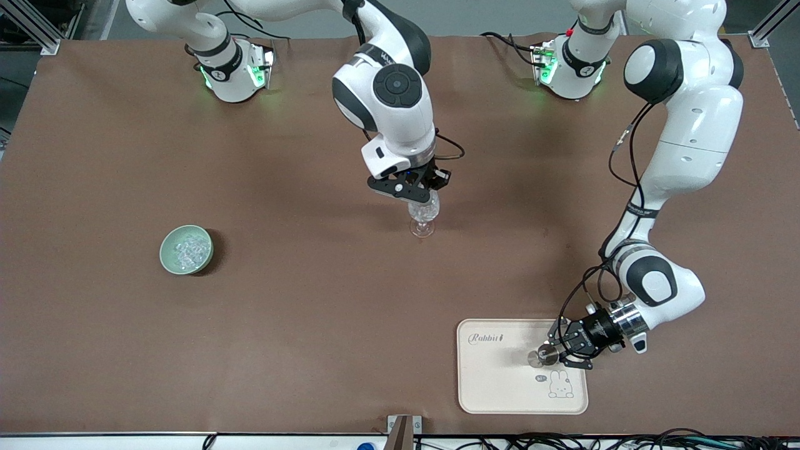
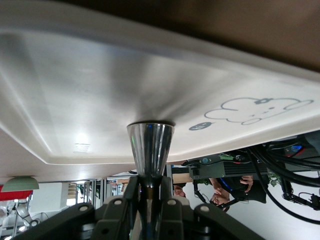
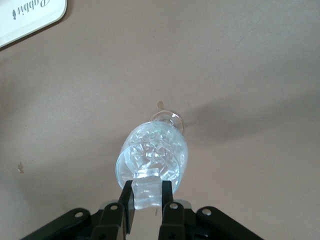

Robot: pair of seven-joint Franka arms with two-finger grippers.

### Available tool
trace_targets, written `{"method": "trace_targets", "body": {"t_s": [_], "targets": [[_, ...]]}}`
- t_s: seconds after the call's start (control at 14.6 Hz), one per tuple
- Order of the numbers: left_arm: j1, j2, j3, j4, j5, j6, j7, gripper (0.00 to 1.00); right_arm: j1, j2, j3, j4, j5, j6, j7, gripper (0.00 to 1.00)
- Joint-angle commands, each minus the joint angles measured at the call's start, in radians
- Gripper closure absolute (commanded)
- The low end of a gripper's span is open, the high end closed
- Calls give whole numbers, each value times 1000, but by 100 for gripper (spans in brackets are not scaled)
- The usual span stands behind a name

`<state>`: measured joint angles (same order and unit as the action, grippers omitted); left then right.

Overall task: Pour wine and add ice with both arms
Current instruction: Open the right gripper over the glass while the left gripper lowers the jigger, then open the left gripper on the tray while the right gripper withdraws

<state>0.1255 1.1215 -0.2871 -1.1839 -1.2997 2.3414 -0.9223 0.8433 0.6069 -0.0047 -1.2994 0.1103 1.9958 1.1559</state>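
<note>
A clear stemmed glass (image 1: pixel 422 217) with a cut pattern stands mid-table. My right gripper (image 1: pixel 430 192) hangs right over its bowl (image 3: pixel 152 152), shut on a clear chunk of ice (image 3: pixel 147 189). More ice (image 1: pixel 187 247) fills a green bowl (image 1: pixel 167 261) toward the right arm's end. My left gripper (image 1: pixel 554 354) lies low over a cream tray (image 1: pixel 500 390), shut on the narrow waist of a shiny double-ended metal cup (image 2: pixel 150 142) that touches the tray (image 2: pixel 90 100). The wine is out of view; the cup's inside is hidden.
The tray carries a rabbit drawing (image 1: pixel 560 384) and sits near the table's front edge toward the left arm's end. A corner of the tray (image 3: pixel 27 20) shows in the right wrist view. Bare brown tabletop (image 1: pixel 312 325) lies between bowl, glass and tray.
</note>
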Motion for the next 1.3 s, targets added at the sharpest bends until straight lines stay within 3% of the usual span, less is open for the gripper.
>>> {"method": "trace_targets", "body": {"t_s": [0.0,0.07,0.14,0.21,0.34,0.41,0.68,1.03,1.23], "targets": [[-4,9,-4,26,-30,10,3,93,10,17,-11,20,-14,6,5,71],[-4,9,-4,23,-30,10,3,82,10,17,-11,20,-29,6,5,52],[-4,9,-4,20,-30,9,3,70,10,17,-11,18,-47,6,7,27],[-4,8,-4,15,-30,7,5,51,11,17,-11,18,-73,8,11,12],[-4,3,-4,15,-30,7,2,22,7,16,-11,18,-84,5,7,7],[-9,-2,-4,15,-29,7,0,1,-1,10,-11,20,-84,3,4,6],[-3,-25,-1,6,8,3,6,0,-67,-67,-29,15,-87,-52,-45,1],[37,-98,0,-8,259,-42,-97,0,-269,-231,-31,-11,-87,-271,-362,1],[60,-147,-1,-8,425,-131,-197,0,-409,-347,-31,-108,-89,-298,-502,1]]}}
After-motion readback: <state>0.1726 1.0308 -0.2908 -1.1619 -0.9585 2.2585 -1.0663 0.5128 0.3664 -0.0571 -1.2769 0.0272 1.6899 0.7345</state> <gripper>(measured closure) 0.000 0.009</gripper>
